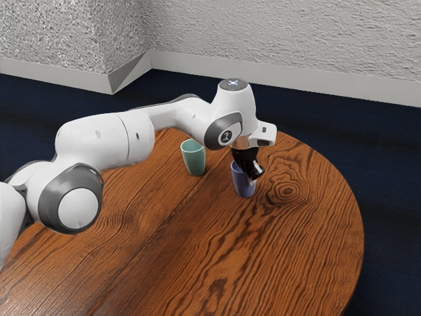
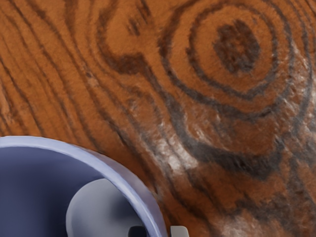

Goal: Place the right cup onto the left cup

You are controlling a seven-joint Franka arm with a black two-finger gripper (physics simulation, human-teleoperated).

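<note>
Right of centre in the exterior view, the blue cup [image 1: 241,186] stands on the desk [image 1: 197,250], with the jaws at its rim [image 2: 64,146]. They look clenched on its wall: at the lower edge of the wrist view one finger [image 2: 138,231] sits inside the cup, the other outside, the wall between them. Up and to the left, in the upper middle of the frame, the teal cup [image 1: 194,160] stands upright, well apart from the blue one. The grip seems made, so perhaps a third of the job is done. The lift, the carry towards the upper left, the lowering onto the teal cup and the release are all left to do.
</note>
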